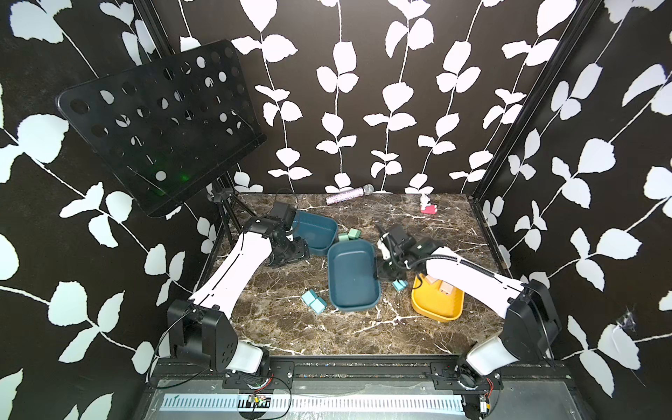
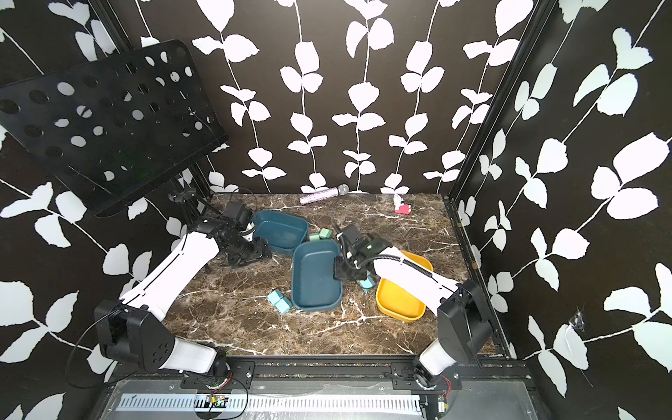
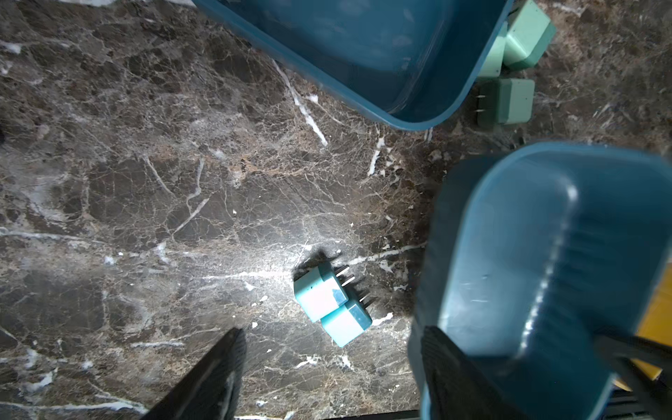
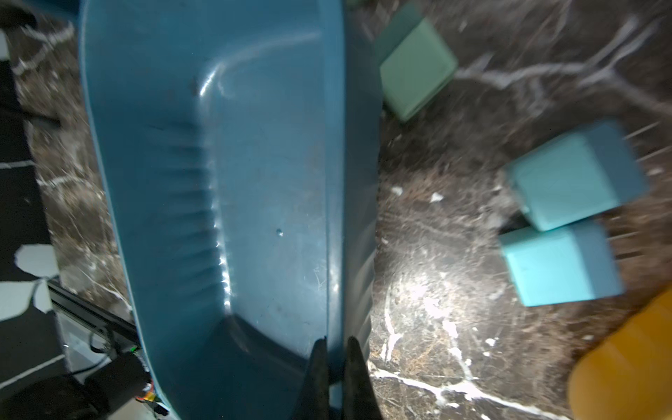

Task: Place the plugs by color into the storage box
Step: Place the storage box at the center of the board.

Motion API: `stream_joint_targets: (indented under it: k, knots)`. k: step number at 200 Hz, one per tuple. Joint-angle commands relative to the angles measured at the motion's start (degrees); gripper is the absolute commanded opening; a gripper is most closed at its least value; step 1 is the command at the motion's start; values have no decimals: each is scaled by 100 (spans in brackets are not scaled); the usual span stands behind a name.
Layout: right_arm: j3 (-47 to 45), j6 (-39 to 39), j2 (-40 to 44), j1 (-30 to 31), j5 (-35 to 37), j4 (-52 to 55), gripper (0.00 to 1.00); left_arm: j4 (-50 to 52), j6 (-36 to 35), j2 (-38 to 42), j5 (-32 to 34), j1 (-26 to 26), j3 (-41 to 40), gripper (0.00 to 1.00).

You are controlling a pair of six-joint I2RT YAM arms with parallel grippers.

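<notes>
A dark marble bench [image 1: 363,334], leaf-print walls [image 1: 312,43] behind. Nearest lie two light blue cube plugs [image 1: 313,302]; a second blue pair [image 1: 399,284] sits beside the deep teal plastic tray [image 1: 351,280], whose rim my right end effector [image 4: 336,342] pinches tight. The yellow plastic tray [image 1: 436,309] holds beige plugs [image 1: 438,284]; mint green plugs [image 1: 349,235] lie beyond. My left end effector [image 3: 332,331] hangs apart, empty. I should slide the tray low and level, sparing plugs. No legible writing.
</notes>
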State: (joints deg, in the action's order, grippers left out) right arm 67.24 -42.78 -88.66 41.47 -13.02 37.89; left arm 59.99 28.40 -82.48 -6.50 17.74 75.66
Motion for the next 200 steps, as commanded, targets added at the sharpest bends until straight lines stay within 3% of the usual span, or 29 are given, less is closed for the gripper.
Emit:
stream_joint_targets:
  k: [1, 64, 121, 143, 172, 200]
  knots:
    - [-289, -186, 138, 180, 9, -483, 0, 62, -51, 151, -43, -40, -181, 78]
    - [-653, 187, -118, 206, 103, -537, 0, 87, 155, 86, -319, -40, -731, 79]
    - [-809, 362, -375, 210, 225, -440, 0, -58, -352, -276, -448, -29, -1197, 81]
    - [-1071, 268, -177, 206, 284, -487, 12, -57, -465, -330, -479, -33, -1285, 81]
    - [-1218, 124, 133, 211, 338, -459, 49, -118, -560, -365, -579, -31, -1424, 81]
    - [-1138, -66, 617, 203, 512, -273, 57, -209, -758, -451, -671, -18, -1608, 81]
